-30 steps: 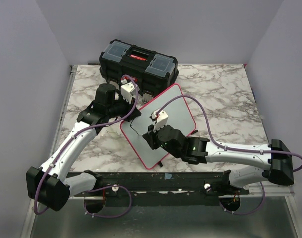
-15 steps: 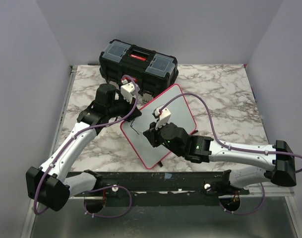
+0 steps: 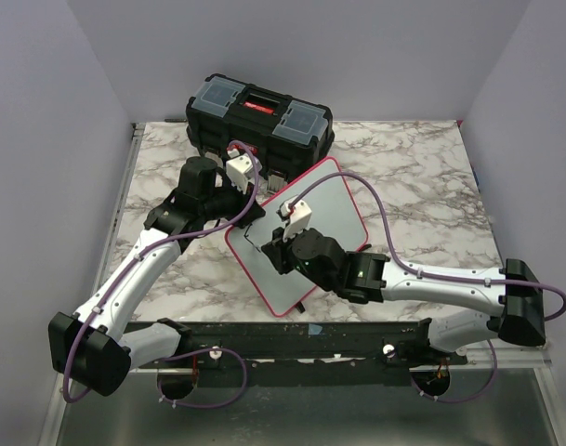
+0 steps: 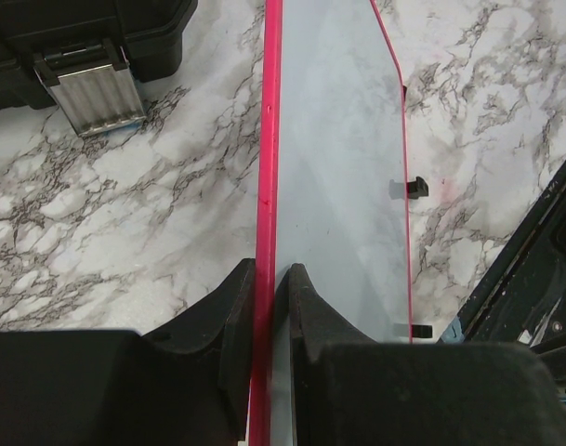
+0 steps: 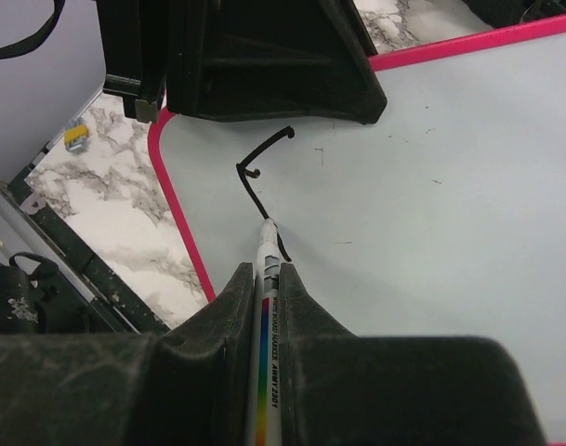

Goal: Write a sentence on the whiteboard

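Whiteboard (image 3: 334,209) sits slanted on the marble counter (image 3: 422,186) just before the black toolbox (image 3: 259,116); left fingers (image 4: 236,316) are clenched on its red rim, right fingers (image 5: 231,307) grasp a marker (image 5: 267,269) whose tip touches a hooked black stroke (image 5: 264,149) near the rim by the left fingers

The table (image 3: 422,167) is viewed from high behind the arm bases, facing 12 o'clock. The whiteboard (image 3: 334,209) is seen edge-on, very close, from the left wrist, and its face is seen along the marker (image 5: 267,279) from the right wrist. It is shared by all three views.
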